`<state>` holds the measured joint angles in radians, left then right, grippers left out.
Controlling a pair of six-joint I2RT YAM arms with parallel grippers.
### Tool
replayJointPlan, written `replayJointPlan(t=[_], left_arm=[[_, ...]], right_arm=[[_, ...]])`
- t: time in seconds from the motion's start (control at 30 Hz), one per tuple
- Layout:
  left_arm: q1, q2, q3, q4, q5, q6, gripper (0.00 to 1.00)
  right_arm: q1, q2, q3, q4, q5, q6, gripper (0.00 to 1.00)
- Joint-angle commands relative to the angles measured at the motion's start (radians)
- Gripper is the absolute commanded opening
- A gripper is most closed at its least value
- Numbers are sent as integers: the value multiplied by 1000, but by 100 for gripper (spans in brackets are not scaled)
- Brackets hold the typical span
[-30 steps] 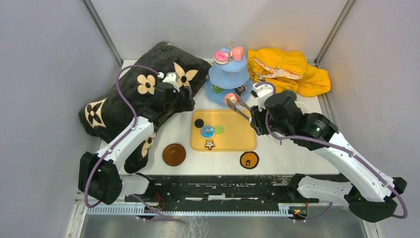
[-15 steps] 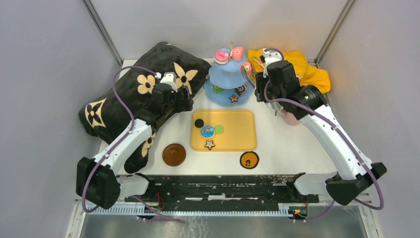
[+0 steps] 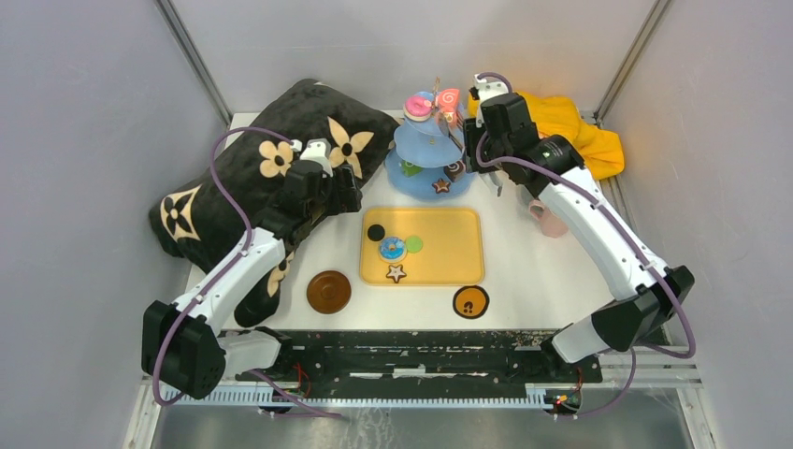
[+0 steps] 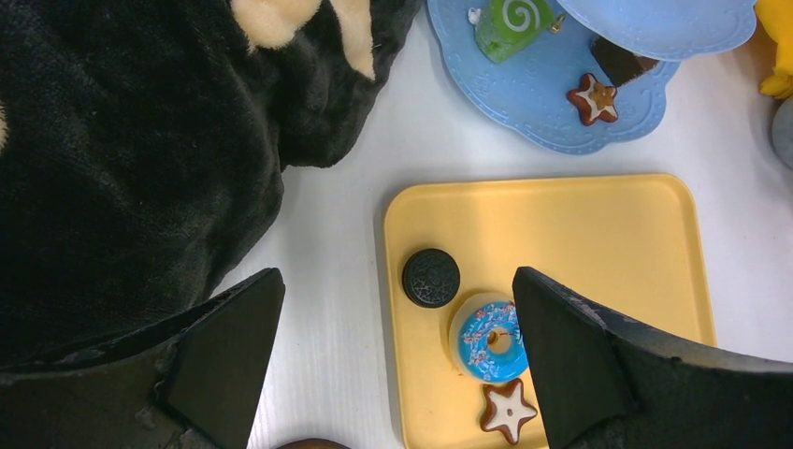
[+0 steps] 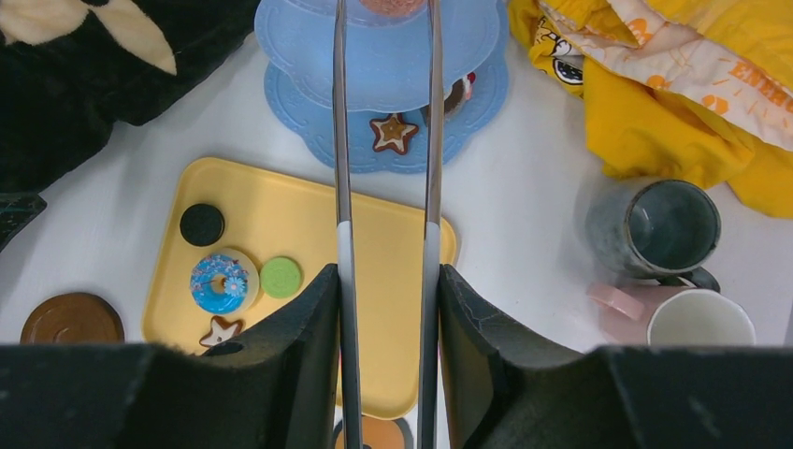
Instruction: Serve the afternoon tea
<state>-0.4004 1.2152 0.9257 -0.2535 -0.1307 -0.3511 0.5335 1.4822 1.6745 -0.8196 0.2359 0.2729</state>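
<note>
Right gripper (image 5: 385, 281), clenched on the tongs (image 5: 340, 187), holds their tips over the upper tiers of the stand (image 5: 290, 103), a pink sweet (image 3: 454, 117) pinched between them. Left gripper (image 4: 397, 281), fingers released and empty, hovers at the tray's (image 4: 608, 243) 10 o'clock, beside the pillow (image 3: 243, 178). The stand is at the tray's 12 o'clock, with mug (image 5: 659, 229) and cup (image 5: 692, 318) at 2 o'clock, a dark coaster (image 3: 329, 292) at 8 and an orange coaster (image 3: 470, 302) at 5. A doughnut (image 4: 491, 339) lies on the tray.
</note>
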Motion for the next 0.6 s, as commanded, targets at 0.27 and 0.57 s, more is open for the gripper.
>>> replayJointPlan(t=[0.27,0.57], left_arm=[[3,-19,12,9,-20,9,99],[2,-28,6,11,-17,7,99]], right_arm=[[-13,47,59,98,-49,15,22],[-14,40,46,115,-45,30,44]])
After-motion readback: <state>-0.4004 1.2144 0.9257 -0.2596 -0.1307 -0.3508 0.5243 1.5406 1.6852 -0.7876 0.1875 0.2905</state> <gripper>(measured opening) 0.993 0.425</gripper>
